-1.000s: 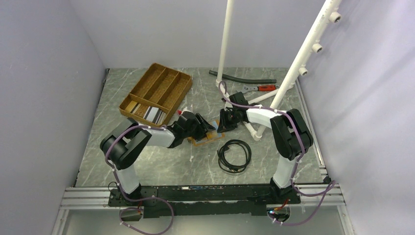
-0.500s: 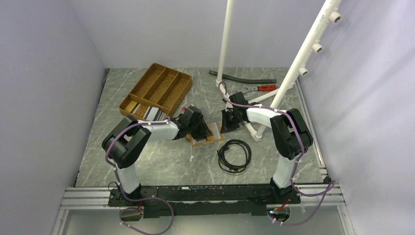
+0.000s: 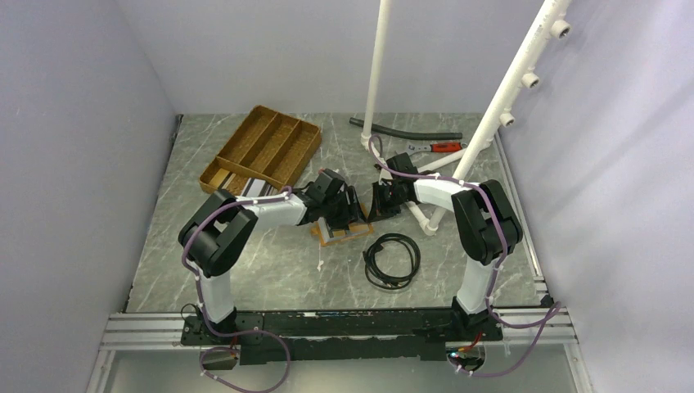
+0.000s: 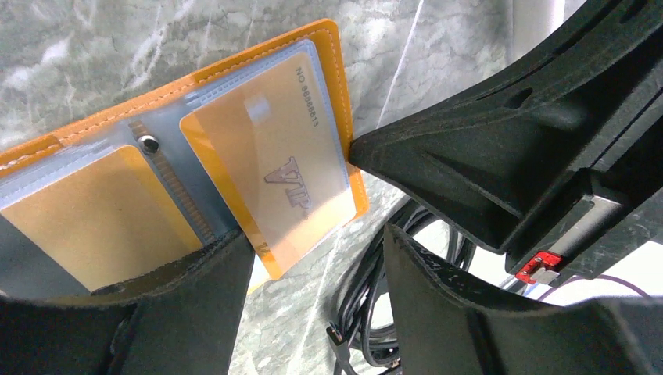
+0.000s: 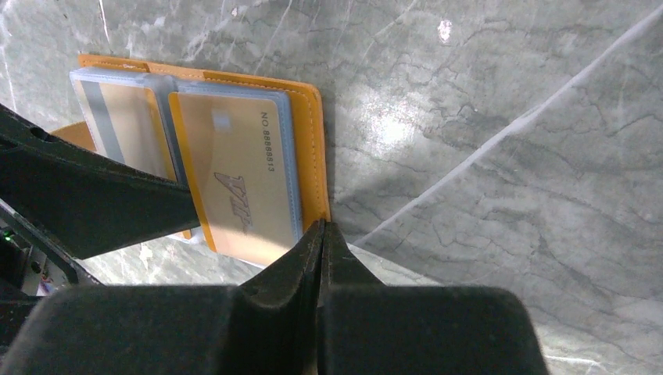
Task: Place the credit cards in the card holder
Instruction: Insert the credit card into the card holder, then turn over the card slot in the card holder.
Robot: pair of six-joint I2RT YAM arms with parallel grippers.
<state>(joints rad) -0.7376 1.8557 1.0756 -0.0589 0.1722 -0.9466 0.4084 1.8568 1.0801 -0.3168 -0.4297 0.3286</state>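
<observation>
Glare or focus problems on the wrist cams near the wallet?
Right wrist: bright glare patch on the grey marble tabletop beside the orange folding leather-like card holder; gold VIP card print sharp; shut right claw blurred. Left wrist: hazy sheen on the card's clear sleeve, open left claw soft. Top external: even light, no obvious glare.

1. The card holder is lying open and flat at mid-bench, showing an orange cover and clear, pale pockets.
2. A gold credit card marked VIP is sitting partly inside one pocket, its end lying within the holder's edge.
3. A second gold card is lying in the neighbouring pocket.
4. More cards are lying in the near end of the tray, at far left.
</observation>
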